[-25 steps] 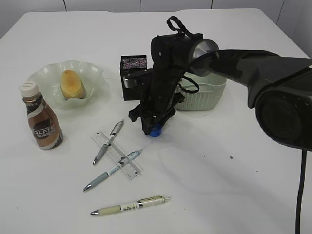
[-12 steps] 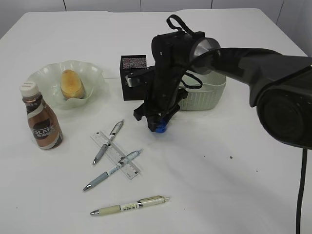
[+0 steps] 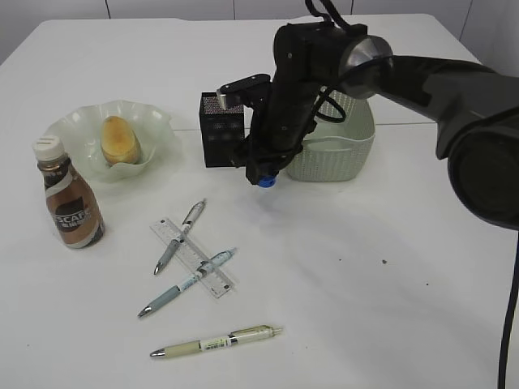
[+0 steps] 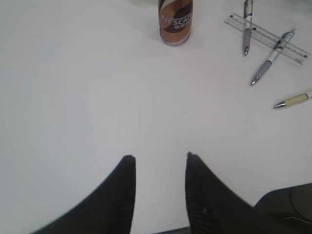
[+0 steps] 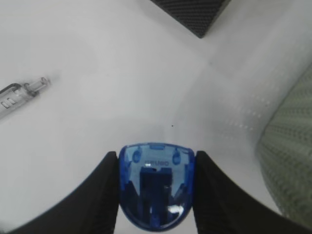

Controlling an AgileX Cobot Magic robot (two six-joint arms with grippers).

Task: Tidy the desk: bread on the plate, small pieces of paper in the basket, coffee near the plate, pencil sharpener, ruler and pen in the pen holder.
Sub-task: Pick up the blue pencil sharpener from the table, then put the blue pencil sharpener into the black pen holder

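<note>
My right gripper point(image 3: 263, 176) is shut on a blue pencil sharpener point(image 5: 156, 183) and holds it above the table, between the black mesh pen holder point(image 3: 219, 134) and the pale green basket point(image 3: 345, 154). The bread point(image 3: 120, 139) lies on the green plate point(image 3: 154, 121). The coffee bottle point(image 3: 69, 198) stands in front of the plate. The clear ruler point(image 3: 195, 258) lies under two pens point(image 3: 180, 237) point(image 3: 186, 282); a third pen point(image 3: 217, 341) lies nearer the front. My left gripper point(image 4: 158, 158) is open and empty over bare table. No paper pieces show.
In the left wrist view the coffee bottle point(image 4: 175, 22), the ruler point(image 4: 268, 34) and the pens point(image 4: 270, 56) lie far ahead. The pen holder's corner point(image 5: 190, 14) and the basket wall point(image 5: 287, 161) frame the right wrist view.
My right gripper has lifted the sharpener and carried it back and slightly right, from near the ruler up toward the pen holder and basket. The left arm has not visibly moved.
</note>
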